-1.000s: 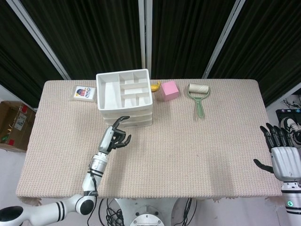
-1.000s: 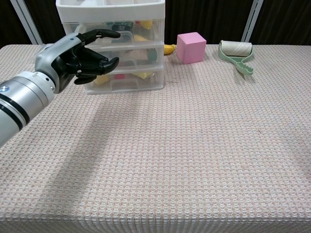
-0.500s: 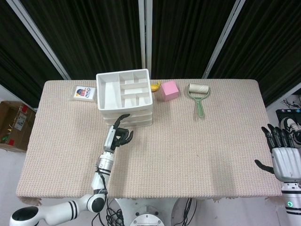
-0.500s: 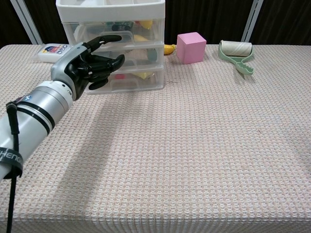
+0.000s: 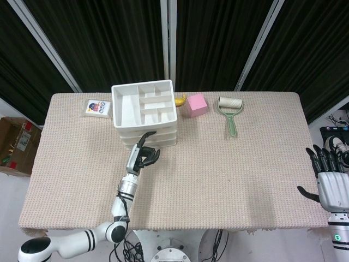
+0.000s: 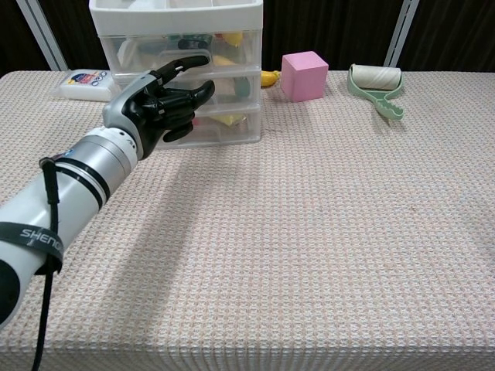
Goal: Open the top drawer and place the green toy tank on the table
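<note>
While my left hand (image 6: pixel 164 104) hovers half-curled and holding nothing at the closed top drawer (image 6: pixel 224 48), my right hand (image 5: pixel 331 183) hangs with fingers spread, off the desk's right edge.

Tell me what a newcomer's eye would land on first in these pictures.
First, the left hand, dark fingers apart and empty, raised right in front of the white drawer unit at the table's back left, whose drawers are all shut. Next, the pink cube and the green-handled roller lined up to the unit's right along the back edge.
</note>
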